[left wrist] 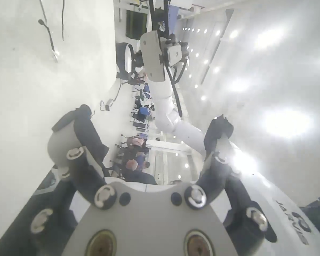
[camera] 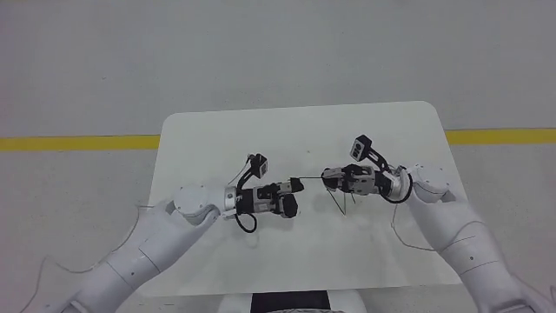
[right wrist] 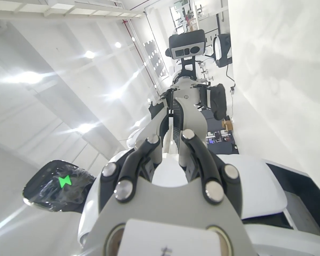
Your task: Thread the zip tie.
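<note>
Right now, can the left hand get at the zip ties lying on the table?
Probably yes: the left hand is open, and the zip ties lie uncovered on the table ahead, though the right hand hovers close by.

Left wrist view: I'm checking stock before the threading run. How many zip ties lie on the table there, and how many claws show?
Zip ties lying on the table: 3
Claws: 2, the left claw and the right claw farther off
Total: 5

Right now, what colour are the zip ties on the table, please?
Black; the zip ties show best in the left wrist view.
</note>
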Motion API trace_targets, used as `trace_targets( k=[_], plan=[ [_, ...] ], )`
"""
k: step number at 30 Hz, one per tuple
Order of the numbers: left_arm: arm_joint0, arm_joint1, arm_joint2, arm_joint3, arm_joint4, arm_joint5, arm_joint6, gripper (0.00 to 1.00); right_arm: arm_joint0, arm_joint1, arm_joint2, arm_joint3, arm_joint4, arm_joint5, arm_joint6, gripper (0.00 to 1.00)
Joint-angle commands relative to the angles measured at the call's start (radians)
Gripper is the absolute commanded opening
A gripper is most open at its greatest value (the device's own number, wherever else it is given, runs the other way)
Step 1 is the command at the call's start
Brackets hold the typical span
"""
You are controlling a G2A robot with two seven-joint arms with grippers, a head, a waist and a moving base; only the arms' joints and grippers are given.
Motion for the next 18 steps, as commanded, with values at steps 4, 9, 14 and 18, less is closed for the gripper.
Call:
trace_targets(
  k=[4, 9, 14, 18],
  plan=[
    [0.016, 0.006, -0.014, -0.021, 0.054, -0.023, 0.029, 1.0, 0.021, -0.002, -0.014, 0.028, 0.024, 0.066, 0.051, 0.0],
    [0.016, 0.006, -0.014, -0.021, 0.054, -0.023, 0.029, 1.0, 0.021, -0.002, -0.014, 0.028, 0.024, 0.066, 0.051, 0.0],
    [0.018, 0.006, -0.013, -0.024, 0.056, -0.021, 0.038, 1.0, 0.012, -0.002, -0.018, 0.007, 0.011, 0.074, 0.019, 0.0],
    [0.026, 0.006, -0.018, -0.037, 0.086, -0.033, 0.063, 1.0, 0.009, 0.001, -0.017, -0.001, 0.026, 0.126, 0.048, 0.0]
  ],
)
